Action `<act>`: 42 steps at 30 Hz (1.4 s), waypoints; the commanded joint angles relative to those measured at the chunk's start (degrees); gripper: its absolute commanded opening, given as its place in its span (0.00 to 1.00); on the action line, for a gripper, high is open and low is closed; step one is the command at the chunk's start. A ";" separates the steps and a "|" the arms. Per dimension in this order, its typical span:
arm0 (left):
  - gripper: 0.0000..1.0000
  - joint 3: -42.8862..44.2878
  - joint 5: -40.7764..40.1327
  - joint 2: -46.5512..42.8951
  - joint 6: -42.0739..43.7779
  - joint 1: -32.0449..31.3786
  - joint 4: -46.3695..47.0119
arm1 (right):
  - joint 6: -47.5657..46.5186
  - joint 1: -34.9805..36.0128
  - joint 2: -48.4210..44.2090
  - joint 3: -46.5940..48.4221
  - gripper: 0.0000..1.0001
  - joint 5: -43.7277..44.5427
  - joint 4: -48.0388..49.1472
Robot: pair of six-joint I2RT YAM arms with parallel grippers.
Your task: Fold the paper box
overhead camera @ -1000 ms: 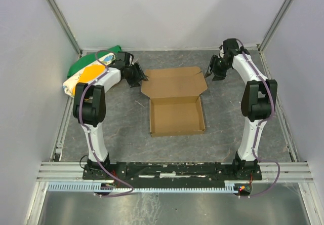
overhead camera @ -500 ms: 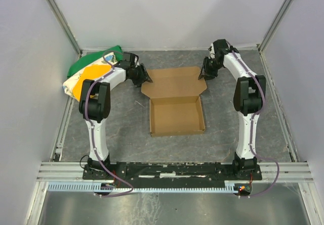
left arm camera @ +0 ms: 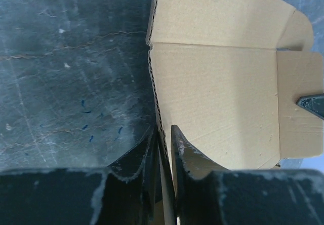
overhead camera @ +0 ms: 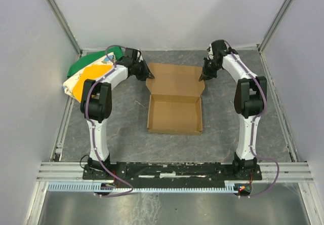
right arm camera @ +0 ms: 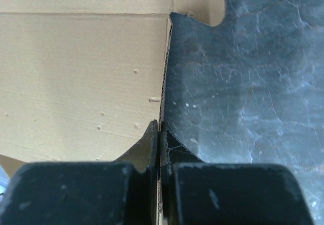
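Paper box (overhead camera: 174,108) edge inside left gripper (left arm camera: 163,134)

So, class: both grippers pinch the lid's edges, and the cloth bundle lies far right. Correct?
No: the cloth bundle lies far left, as the top external view shows. The left gripper and right gripper do pinch lid edges of the paper box.

Brown paper box (overhead camera: 174,116) on table (overhead camera: 126,134)
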 commanded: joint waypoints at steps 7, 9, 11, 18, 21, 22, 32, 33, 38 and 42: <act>0.20 -5.15 -7.95 -11.77 6.25 -8.33 6.20 | -0.20 9.38 -17.70 -16.06 0.01 12.05 10.98; 0.20 -8.84 -11.67 -13.82 7.05 -9.86 7.60 | 0.28 10.69 -19.72 -19.52 0.01 14.12 13.25; 0.20 -12.46 -16.57 -16.93 8.22 -11.42 9.14 | 0.82 11.56 -21.87 -23.33 0.01 16.01 16.49; 0.24 -23.91 -30.59 -24.53 11.17 -14.75 16.30 | 1.53 13.66 -33.26 -40.83 0.01 24.24 34.71; 0.34 -26.72 -34.23 -27.16 11.18 -15.90 18.67 | 1.49 13.82 -37.37 -47.23 0.02 25.31 41.81; 0.36 -27.06 -34.74 -27.83 11.32 -16.32 18.97 | 1.42 13.78 -38.39 -49.28 0.01 25.25 44.38; 0.65 -25.09 -38.71 -34.85 13.89 -16.53 16.98 | -1.11 13.82 -46.02 -62.52 0.02 23.49 60.95; 0.68 -24.75 -39.68 -35.81 14.53 -16.60 16.70 | -1.45 13.84 -46.90 -63.75 0.02 23.50 62.24; 0.78 -22.37 -40.45 -37.79 19.35 -16.54 17.29 | -2.51 13.79 -50.95 -69.96 0.02 22.64 68.89; 0.78 -18.59 -35.85 -36.24 21.87 -16.62 16.98 | -2.59 13.81 -54.30 -75.26 0.01 21.08 74.87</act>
